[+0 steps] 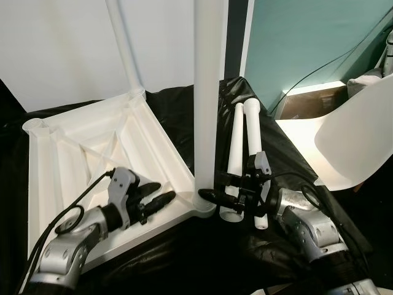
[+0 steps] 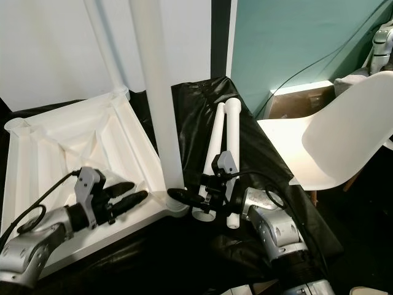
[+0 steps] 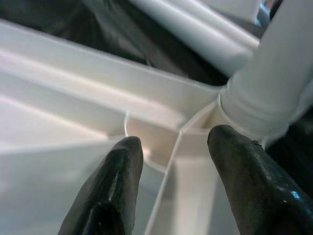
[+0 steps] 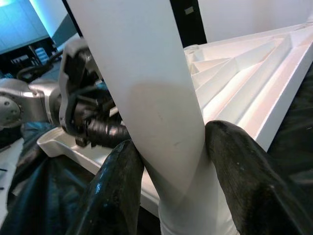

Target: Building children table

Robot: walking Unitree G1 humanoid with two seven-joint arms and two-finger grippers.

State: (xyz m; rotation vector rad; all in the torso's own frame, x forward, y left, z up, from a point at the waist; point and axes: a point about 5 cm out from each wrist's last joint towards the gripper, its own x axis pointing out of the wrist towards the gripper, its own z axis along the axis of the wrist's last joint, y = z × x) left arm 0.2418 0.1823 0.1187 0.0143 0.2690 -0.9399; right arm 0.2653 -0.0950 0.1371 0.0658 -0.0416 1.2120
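Black sheet (image 1: 184, 246): covers the surface under the white tabletop (image 1: 73, 160).
Room: white wall, teal panel (image 1: 307, 37), white chair (image 1: 356, 141).
Right gripper (image 4: 168, 161): clenched around upright leg (image 1: 207, 92).
Left gripper (image 1: 161, 195): released, over tabletop.

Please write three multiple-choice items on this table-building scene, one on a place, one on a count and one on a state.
1. Where do the loose legs lie?
A. on the black sheet beside the tabletop
B. on the white chair
C. inside the tabletop

2. How many legs stand upright in the upturned tabletop?
A. none
B. two
C. four

3. What is the right gripper doing?
A. hanging idle
B. closed on the near upright leg
C. holding a cable

Answers: 1 A, the two loose legs rest on the black sheet next to the tabletop. 2 B, the near leg and the far corner leg stand in sockets. 3 B, the right wrist view shows both fingers pressed against the leg just above its socket.
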